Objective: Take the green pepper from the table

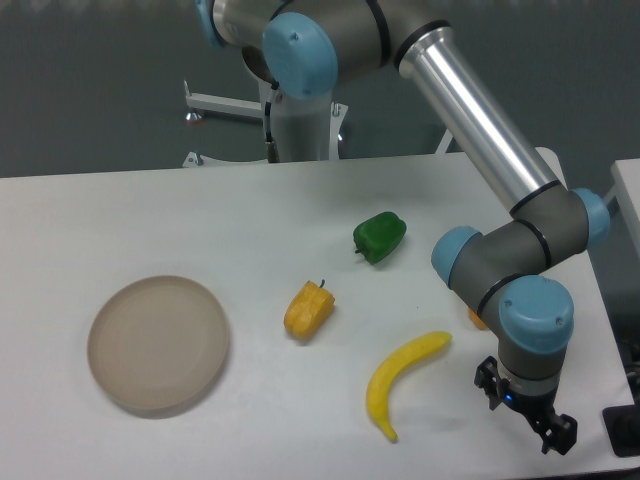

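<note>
On the left of the large white flat tabletop (300,200) a round beige plate (158,344) is seen, well apart from everything the task concerns. Toward the middle an orange-yellow pepper (308,310) lies, and it is not to be mistaken for the target. Up and to the right of it, the small glossy dark green bell pepper (380,237) rests on its side on the bare tabletop, with its short stem pointed toward the lower left. Below that, a curved yellow banana (402,379) is laid, with its upper end near the arm's wrist. At the far right, by the near edge, the dark two-finger tool (528,412) is held low and well apart from the green pepper; its fingers are apart, though it is small and partly hidden beneath the wrist.

The step in hand is judged to be the approach. It is best done by lifting the tool first, so that the banana is cleared, then carrying it over the green pepper. The fingers should be spread wide and set across the narrower width, since a lumpy, glossy skin may slip under an off-centre grip.
</note>
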Controlling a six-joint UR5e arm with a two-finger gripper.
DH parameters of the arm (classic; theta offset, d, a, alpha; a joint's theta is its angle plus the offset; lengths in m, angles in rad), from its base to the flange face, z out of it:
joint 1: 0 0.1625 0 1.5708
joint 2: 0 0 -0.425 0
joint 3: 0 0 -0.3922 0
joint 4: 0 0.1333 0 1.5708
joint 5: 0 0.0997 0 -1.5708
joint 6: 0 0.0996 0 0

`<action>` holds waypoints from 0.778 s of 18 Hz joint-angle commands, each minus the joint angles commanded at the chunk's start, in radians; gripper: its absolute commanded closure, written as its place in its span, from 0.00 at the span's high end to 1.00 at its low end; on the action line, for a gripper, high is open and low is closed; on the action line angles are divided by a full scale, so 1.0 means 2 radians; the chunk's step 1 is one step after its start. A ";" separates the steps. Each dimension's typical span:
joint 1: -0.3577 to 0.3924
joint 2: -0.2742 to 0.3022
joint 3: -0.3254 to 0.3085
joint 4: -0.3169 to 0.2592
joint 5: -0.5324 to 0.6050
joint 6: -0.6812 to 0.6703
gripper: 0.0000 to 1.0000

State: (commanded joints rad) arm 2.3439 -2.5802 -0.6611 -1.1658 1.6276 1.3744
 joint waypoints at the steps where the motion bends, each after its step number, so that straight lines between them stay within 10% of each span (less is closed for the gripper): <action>1: -0.001 0.005 -0.002 -0.005 0.000 0.000 1.00; 7: -0.001 0.069 -0.052 -0.081 0.000 0.000 1.00; 14: 0.005 0.202 -0.215 -0.128 -0.068 0.005 1.00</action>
State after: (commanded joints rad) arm 2.3531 -2.1771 -1.0901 -1.4219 1.4913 1.3851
